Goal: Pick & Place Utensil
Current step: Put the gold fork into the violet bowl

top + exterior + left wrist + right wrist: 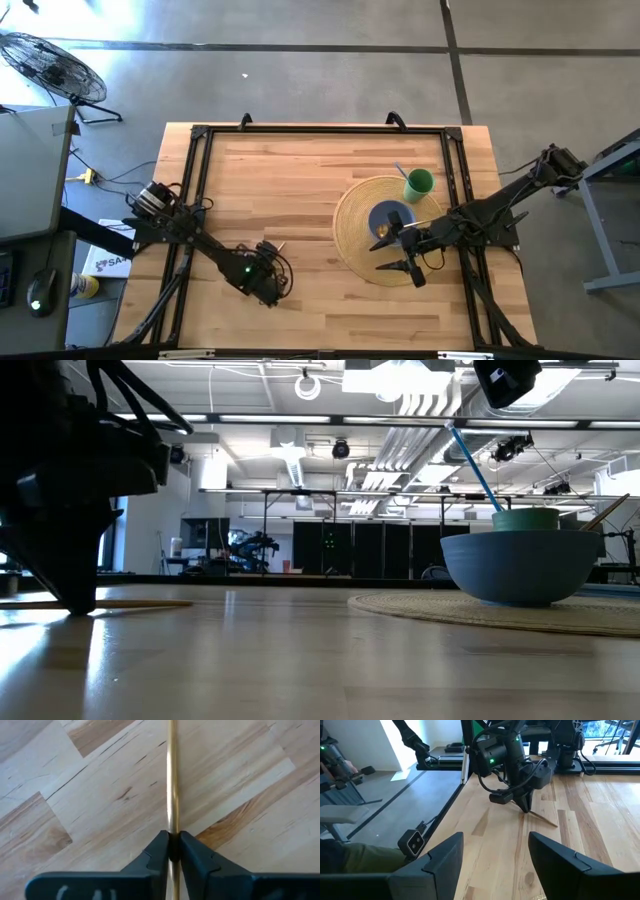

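We see grey concrete floor (300, 70) around wooden desk (290, 190), dark seams crossing it. Fan (52, 66) stands on floor near one far corner. We note grey side table (30, 180) beside desk, mouse (38, 292) on it. Low view: open hall, white ducts (420, 420) and strip lights (270, 417) overhead, dark partitions (380, 550) along back.

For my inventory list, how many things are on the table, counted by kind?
Mat: 1
Bowl: 1
Cup: 1
Straw, in the cup: 1
Utensils: 2, one on the wood in the left gripper, one in the bowl
Total: 6
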`<action>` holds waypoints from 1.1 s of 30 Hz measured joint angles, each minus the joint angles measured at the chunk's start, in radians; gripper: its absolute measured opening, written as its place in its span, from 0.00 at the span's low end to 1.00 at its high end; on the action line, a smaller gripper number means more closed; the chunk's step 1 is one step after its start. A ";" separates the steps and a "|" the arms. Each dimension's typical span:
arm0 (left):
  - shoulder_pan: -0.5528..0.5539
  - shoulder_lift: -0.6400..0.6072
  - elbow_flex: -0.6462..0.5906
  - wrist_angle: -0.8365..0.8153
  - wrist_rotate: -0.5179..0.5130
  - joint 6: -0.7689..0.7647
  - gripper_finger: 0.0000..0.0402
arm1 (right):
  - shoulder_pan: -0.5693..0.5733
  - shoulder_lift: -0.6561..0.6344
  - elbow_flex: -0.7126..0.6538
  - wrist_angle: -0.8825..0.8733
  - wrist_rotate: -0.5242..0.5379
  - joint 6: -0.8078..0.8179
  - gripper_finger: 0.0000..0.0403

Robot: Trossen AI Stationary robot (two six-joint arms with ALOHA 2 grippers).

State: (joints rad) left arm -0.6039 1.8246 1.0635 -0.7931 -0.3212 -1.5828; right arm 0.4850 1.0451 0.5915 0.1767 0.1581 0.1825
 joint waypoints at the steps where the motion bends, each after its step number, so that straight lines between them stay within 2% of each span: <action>1: -0.001 0.000 -0.001 0.001 -0.003 0.000 0.11 | 0.000 0.000 0.000 0.000 0.000 0.000 0.54; 8: -0.007 0.000 0.003 0.020 -0.022 0.094 0.03 | 0.000 0.000 0.000 0.000 -0.005 0.000 0.54; 12: -0.019 0.007 0.032 -0.002 -0.072 0.120 0.04 | 0.000 0.000 0.000 -0.015 -0.028 0.000 0.54; 16: -0.018 0.006 0.097 0.016 -0.218 0.185 0.02 | 0.000 0.000 0.000 -0.039 -0.017 -0.023 0.54; 19: -0.018 0.006 0.142 0.015 -0.355 0.254 0.02 | 0.000 0.000 0.000 -0.040 0.059 -0.034 0.54; 25: -0.017 0.005 0.158 0.048 -0.761 0.344 0.02 | -0.003 0.030 0.000 -0.038 0.262 0.051 0.54; 28: -0.003 0.008 0.159 0.092 -0.938 0.438 0.02 | -0.015 0.070 0.000 0.003 0.382 0.093 0.54; 31: 0.034 0.009 0.159 0.190 -1.008 0.605 0.02 | -0.036 0.119 0.000 0.113 0.476 0.066 0.54; 33: 0.065 0.009 0.159 0.276 -1.020 0.725 0.02 | -0.054 0.155 0.000 0.218 0.492 0.001 0.54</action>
State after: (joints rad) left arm -0.5386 1.8339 1.2224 -0.5174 -1.3417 -0.8576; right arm 0.4307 1.2004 0.5914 0.3948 0.6500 0.1835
